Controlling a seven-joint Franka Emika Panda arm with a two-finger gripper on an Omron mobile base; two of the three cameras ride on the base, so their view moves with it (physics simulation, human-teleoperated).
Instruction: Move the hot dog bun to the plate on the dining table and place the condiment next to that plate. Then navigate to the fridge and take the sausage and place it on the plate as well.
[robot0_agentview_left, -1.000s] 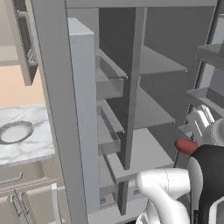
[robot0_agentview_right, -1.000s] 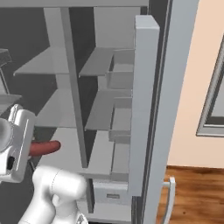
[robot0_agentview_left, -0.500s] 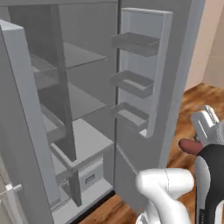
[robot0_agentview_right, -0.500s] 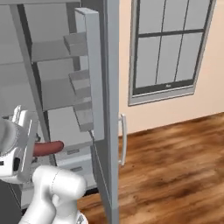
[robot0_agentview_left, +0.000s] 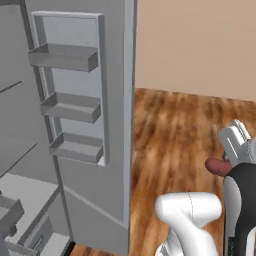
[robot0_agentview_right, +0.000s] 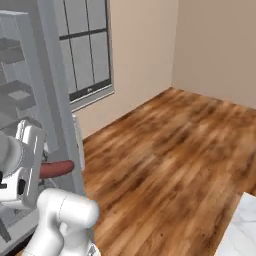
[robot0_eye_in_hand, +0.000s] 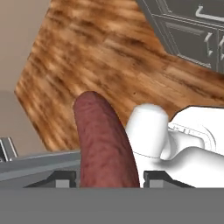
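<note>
The sausage (robot0_agentview_left: 215, 166), a pinkish-brown rounded link, is clamped between the fingers of my gripper (robot0_agentview_left: 231, 156), which is shut on it. From the right base view the sausage (robot0_agentview_right: 56, 169) sticks out sideways from the white gripper (robot0_agentview_right: 31, 162), above the arm's elbow. Seen from the hand, the sausage (robot0_eye_in_hand: 103, 144) rises straight up from between the two dark fingertips of the gripper (robot0_eye_in_hand: 109, 177). The grey fridge stands at the left with its door (robot0_agentview_left: 75, 107) open and several door shelves showing. Its door edge (robot0_agentview_right: 50, 90) is just behind the gripper.
Wooden floor (robot0_agentview_right: 165, 145) stretches ahead and to the right, bounded by beige walls and a large window (robot0_agentview_right: 85, 50). A white marble corner (robot0_agentview_right: 242, 230) shows at the lower right. Grey cabinet fronts (robot0_eye_in_hand: 188, 26) appear at the top right of the hand view.
The whole picture has swung from the fridge's inside to its open door and the wooden floor, so the base has turned. The sausage stays held in the gripper as before.
</note>
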